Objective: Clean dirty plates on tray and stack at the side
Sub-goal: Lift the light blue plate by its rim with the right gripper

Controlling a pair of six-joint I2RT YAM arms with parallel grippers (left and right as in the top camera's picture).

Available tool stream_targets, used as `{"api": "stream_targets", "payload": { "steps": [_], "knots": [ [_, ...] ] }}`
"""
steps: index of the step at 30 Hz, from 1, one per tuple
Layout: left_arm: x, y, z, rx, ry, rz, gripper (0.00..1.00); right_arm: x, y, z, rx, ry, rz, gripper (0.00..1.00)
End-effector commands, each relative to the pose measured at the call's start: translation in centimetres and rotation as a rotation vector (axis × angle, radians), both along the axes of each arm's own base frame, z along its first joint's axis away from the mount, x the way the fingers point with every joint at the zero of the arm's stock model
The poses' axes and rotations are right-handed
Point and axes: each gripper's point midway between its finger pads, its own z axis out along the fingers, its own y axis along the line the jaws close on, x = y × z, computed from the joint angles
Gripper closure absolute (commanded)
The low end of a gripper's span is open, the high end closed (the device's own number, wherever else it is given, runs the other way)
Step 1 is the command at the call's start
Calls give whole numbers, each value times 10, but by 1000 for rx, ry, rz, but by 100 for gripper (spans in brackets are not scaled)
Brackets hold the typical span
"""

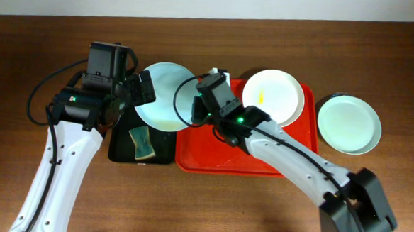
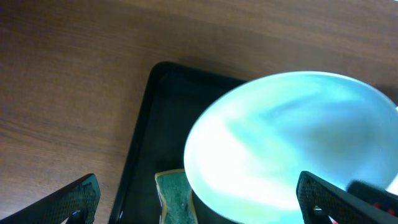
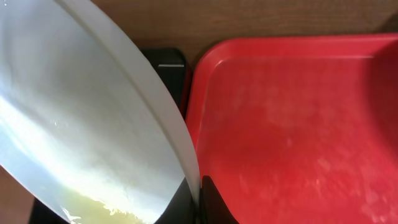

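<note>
Plates number three: two pale mint and one white. One mint plate [image 1: 162,92] hangs tilted above the black tray [image 1: 120,150]. Its right rim reaches over the gap where that tray lies just beside the red tray [image 1: 219,156]. A yellowish film shows near its lower edge. The white plate [image 1: 272,94] lies in the far right part of the red tray, close to the rim, with a small yellow smear [image 1: 262,97] in its middle. The second mint plate [image 1: 348,123] rests on the table [image 1: 188,200] right of the red tray, near its rim but apart from it.

There are two trays and one sponge [image 1: 142,142]. The sponge lies in the near half of the black tray, just clear of the lifted plate.

The right gripper [image 1: 195,110] pinches the right rim of the lifted plate, jaws closed on it. The left gripper [image 1: 143,90] sits at the plate's left side. Its fingers [image 2: 78,199] are spread wide, with the plate seen between them in the left wrist view and neither visibly touching it.

Bare red floor shows across the near and left parts of the red tray, below the right arm. A strip of wood separates that tray from the second mint plate.
</note>
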Motion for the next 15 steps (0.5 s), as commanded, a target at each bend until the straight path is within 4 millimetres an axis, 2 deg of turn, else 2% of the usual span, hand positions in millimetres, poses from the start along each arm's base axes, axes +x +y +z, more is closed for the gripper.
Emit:
{"api": "stream_targets", "payload": {
  "steps": [1,6,9,15],
  "knots": [
    [2,2,2,1,-6,7,1,14,7,-8,-51,-69,-31,96],
    [2,2,2,1,-6,8,1,32,20,-10,-79,-177,-8,96],
    [2,2,2,1,-6,8,1,44,21,4,-107,-274,5,96],
    [2,2,2,1,-6,7,1,60,35,38,-244,-518,188,96]
  ]
}}
